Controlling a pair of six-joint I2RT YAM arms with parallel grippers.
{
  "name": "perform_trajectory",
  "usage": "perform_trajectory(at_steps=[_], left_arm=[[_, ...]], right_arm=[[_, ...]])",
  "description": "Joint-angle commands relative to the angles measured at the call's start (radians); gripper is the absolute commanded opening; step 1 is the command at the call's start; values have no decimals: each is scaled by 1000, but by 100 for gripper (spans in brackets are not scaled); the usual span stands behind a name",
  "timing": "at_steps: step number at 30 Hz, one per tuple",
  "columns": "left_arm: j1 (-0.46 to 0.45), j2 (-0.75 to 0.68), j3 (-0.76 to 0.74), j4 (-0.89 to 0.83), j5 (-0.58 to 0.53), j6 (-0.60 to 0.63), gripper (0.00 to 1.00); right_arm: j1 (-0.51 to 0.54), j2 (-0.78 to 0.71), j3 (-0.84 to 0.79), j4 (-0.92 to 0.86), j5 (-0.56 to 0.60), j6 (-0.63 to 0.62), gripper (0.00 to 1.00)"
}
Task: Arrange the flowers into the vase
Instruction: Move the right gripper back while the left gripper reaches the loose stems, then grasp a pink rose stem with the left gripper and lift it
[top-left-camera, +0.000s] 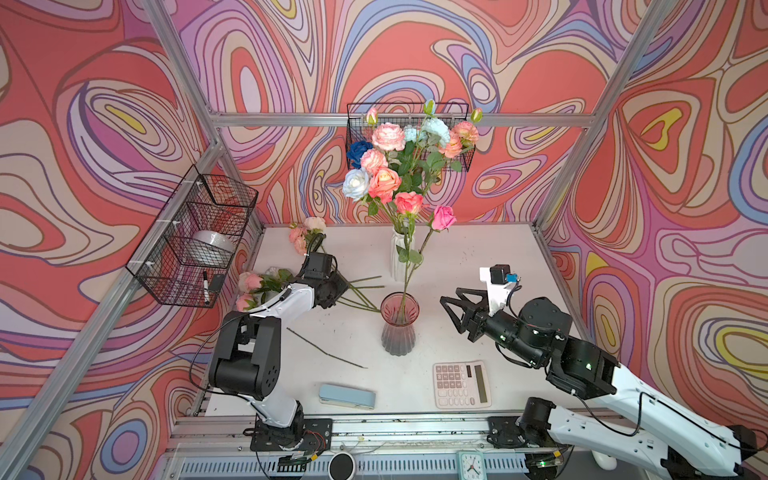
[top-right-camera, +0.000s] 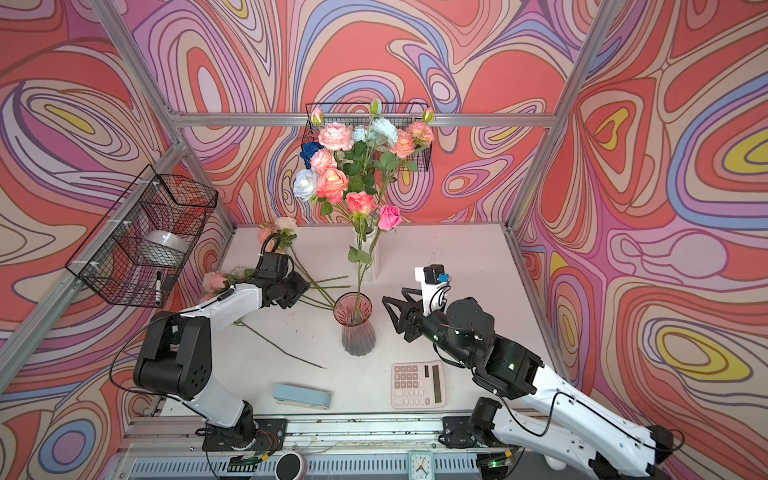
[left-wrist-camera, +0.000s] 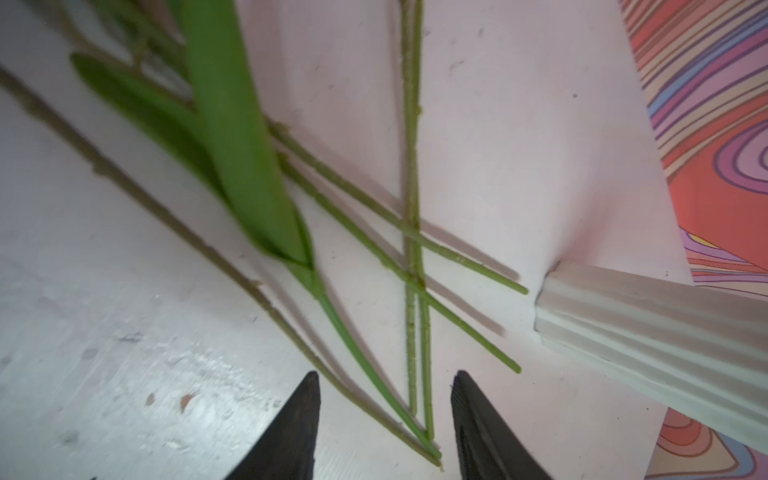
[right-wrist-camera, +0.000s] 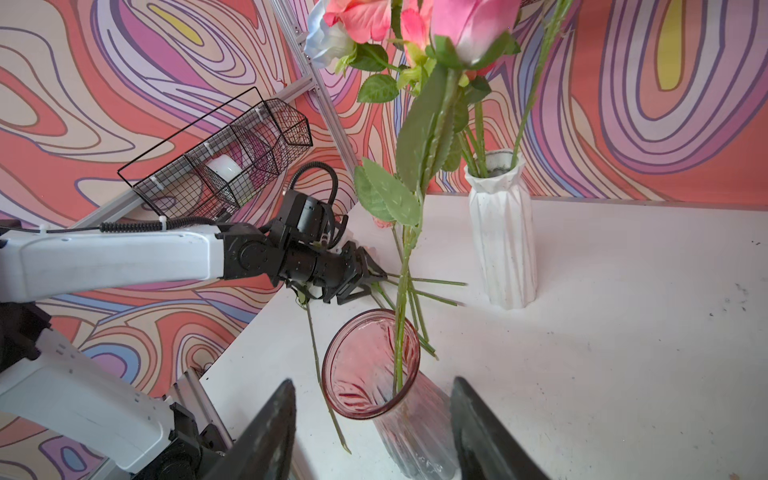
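Note:
The pink glass vase (top-left-camera: 399, 324) stands mid-table with one pink and one coral rose (top-left-camera: 444, 217) leaning in it. Behind it a white vase (top-left-camera: 398, 253) holds a bunch of flowers (top-left-camera: 388, 137). More flowers (top-left-camera: 251, 282) lie at the table's left, their green stems (top-left-camera: 361, 286) fanned toward the pink vase. My left gripper (top-left-camera: 338, 293) is low over those stems. In the left wrist view its jaws stand apart (left-wrist-camera: 384, 374) with stem ends (left-wrist-camera: 415, 415) lying between them, not pinched. My right gripper (top-left-camera: 451, 314) hangs open just right of the pink vase (right-wrist-camera: 370, 361), holding nothing.
A bare stem (top-left-camera: 328, 349) lies left of the pink vase. A calculator (top-left-camera: 461, 384) and a pale blue stapler (top-left-camera: 347, 396) sit near the front edge. Wire baskets hang on the left wall (top-left-camera: 195, 237) and the back wall (top-left-camera: 459, 141).

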Motion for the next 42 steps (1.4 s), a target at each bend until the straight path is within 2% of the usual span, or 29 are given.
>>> perform_trajectory(at_steps=[1,6,9,15,22,24,29,32,42], left_arm=[[5,-5,-21,-25,-47,-90,55],[6,65,5,-41,-57,-113,53],[5,102,22,-41,-56,-114,46],[8,131,62,-104,-94,-112,42],[19,173,116,-213,-113,-62,26],[20,181,113,-220,-120,-49,23],[25,198,108,-188,-97,-41,7],[25,156,104,-160,-99,-48,0],[25,-183,88,-159,-173,21,0]], right_arm=[[5,1,-9,-10,21,-10,61],[5,-2,-12,-13,23,-11,61],[5,-14,-16,-20,30,-7,60],[5,-33,-14,-40,48,-8,60],[5,-44,-18,-44,56,-16,60],[5,-48,-22,-44,59,-15,60],[5,-49,-27,-38,65,-18,60],[5,-49,-19,-42,64,-21,60],[5,-53,-20,-36,61,-19,60]])
